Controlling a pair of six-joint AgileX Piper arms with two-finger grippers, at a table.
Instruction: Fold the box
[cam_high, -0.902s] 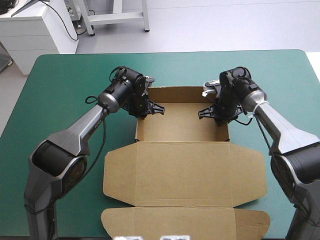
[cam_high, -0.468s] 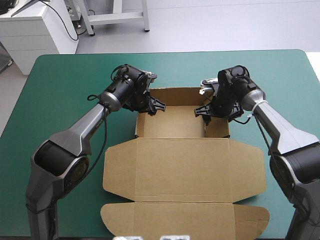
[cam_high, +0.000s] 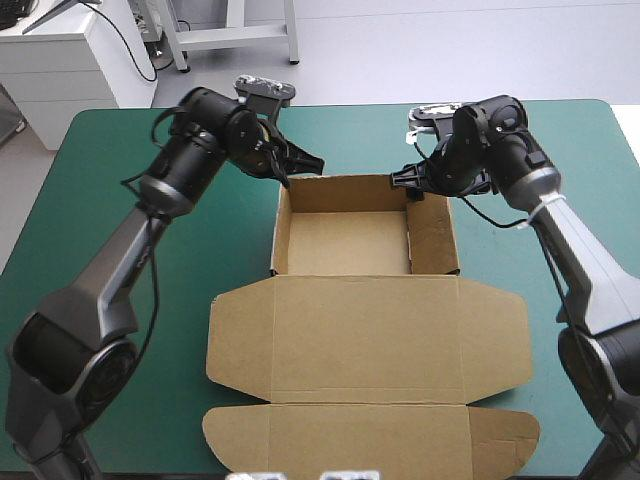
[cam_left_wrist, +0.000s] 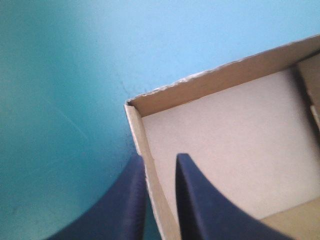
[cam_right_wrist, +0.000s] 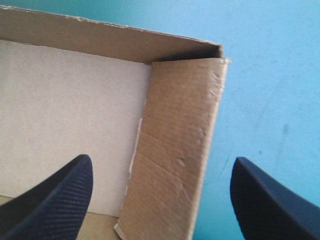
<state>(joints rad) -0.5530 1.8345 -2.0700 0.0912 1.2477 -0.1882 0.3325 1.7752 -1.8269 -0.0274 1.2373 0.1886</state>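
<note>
The left gripper (cam_left_wrist: 158, 156) is almost closed, well above the far left corner of the brown box (cam_high: 345, 240), with nothing between its fingers. The right gripper (cam_right_wrist: 162, 157) is wide open above the far right corner. The box stands in the middle of the teal-green cover (cam_high: 100, 150) as an open tray, its lid (cam_high: 365, 340) flat toward the near edge.

Nothing legible anywhere: no print, label, brand mark, number or sign on the brown box (cam_high: 370, 330) or on the teal-green cover (cam_high: 100, 170).
</note>
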